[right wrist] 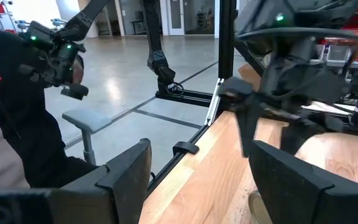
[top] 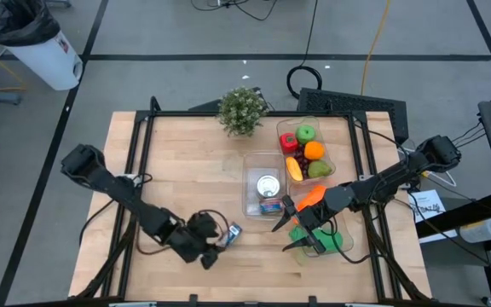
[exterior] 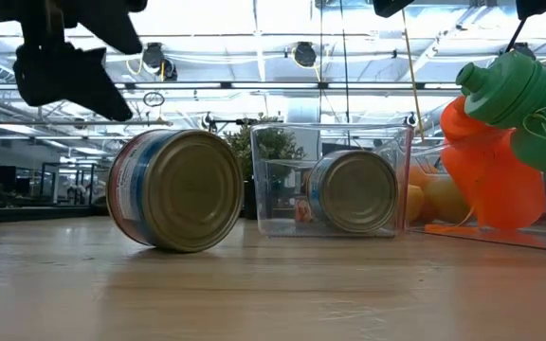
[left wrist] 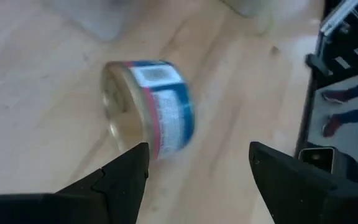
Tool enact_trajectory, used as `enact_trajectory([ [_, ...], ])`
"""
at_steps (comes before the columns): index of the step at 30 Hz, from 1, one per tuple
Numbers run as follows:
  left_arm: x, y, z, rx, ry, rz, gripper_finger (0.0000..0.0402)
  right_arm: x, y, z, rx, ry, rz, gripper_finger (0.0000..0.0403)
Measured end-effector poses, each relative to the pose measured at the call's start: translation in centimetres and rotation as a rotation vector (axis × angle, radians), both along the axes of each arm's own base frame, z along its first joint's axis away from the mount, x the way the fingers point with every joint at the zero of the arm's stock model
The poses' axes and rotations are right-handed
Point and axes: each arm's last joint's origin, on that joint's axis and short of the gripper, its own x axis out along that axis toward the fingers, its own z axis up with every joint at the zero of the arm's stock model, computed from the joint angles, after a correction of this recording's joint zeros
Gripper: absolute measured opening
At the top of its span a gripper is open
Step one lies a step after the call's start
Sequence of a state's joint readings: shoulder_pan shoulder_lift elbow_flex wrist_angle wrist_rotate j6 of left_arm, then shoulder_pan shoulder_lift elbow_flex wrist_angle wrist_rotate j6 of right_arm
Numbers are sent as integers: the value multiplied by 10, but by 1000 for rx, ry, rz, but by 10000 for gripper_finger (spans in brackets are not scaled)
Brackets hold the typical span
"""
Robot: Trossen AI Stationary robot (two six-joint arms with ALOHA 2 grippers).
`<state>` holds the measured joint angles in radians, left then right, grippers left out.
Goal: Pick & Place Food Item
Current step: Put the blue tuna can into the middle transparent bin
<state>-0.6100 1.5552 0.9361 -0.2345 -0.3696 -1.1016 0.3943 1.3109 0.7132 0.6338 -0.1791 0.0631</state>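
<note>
Two cans (top: 268, 185) already sit in the clear bin (top: 252, 205); the third can (top: 233, 232) lies ungrasped before the open left end effector (top: 211, 252), right end effector (top: 297, 230) open.

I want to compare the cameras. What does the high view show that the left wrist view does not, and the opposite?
Only the high view shows the plant, the fruit tray, the cans in the clear bin, and the right end effector. Only the left wrist view shows the loose can's label up close. Both show the loose can lying on the table before the open left end effector.
</note>
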Motion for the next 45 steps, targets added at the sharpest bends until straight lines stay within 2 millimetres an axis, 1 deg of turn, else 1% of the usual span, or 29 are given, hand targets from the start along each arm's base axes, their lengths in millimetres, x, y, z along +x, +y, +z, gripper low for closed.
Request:
enact_trajectory([
  [2, 6, -4, -2, 29, 28, 5, 285, 0, 0, 0, 1, 0, 0, 254],
  [4, 9, -3, -5, 97, 120, 30, 285, 0, 0, 0, 2, -1, 0, 254],
  [9, 37, -7, -1, 181, 243, 64, 285, 0, 0, 0, 4, -3, -9, 254],
  [13, 63, -14, -3, 217, 251, 18, 285, 1, -1, 0, 2, -2, -34, 254],
  [17, 79, -13, -11, 232, 279, 10, 285, 1, -1, 0, 1, 1, -36, 254],
  [23, 84, 1, -27, 226, 385, 94, 285, 0, -1, 0, 1, 4, -26, 254],
  [29, 85, 13, -37, 241, 446, 144, 285, 0, -1, 0, 1, 3, -26, 254],
  [35, 87, 17, -38, 274, 443, 117, 285, 0, -1, 0, 1, 3, -26, 254],
  [41, 87, 20, -37, 319, 391, 235, 285, 0, -1, 0, 1, 4, -26, 254],
  [45, 86, 23, -37, 315, 377, 310, 285, 0, -1, 0, 1, 4, -26, 254],
])
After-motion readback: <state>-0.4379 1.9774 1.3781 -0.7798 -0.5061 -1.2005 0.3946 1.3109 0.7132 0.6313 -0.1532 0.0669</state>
